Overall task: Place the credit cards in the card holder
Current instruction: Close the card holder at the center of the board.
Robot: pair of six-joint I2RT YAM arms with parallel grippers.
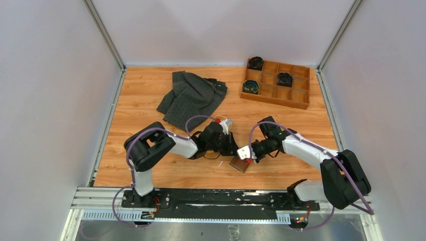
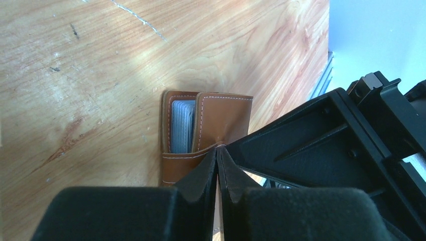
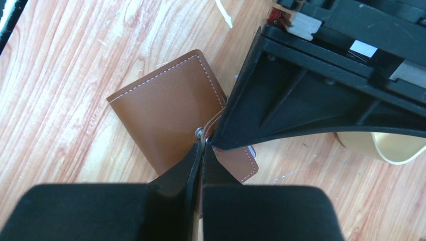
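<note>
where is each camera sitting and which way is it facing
top external: above and behind, looking down on the table; left arm and right arm show from their bases, meeting over the card holder.
left wrist: on the left arm, looking past the shut left gripper at the holder's open side, credit cards inside.
right wrist: on the right arm, looking past the shut right gripper at the holder's outer face and snap button.
shared: all three show the card holder; each wrist view catches the other gripper's black body.

No lettering, brand, number or sign can be read in any view. The brown leather card holder [image 3: 161, 115] shows only plain white stitching, with no legible stamp or label.
</note>
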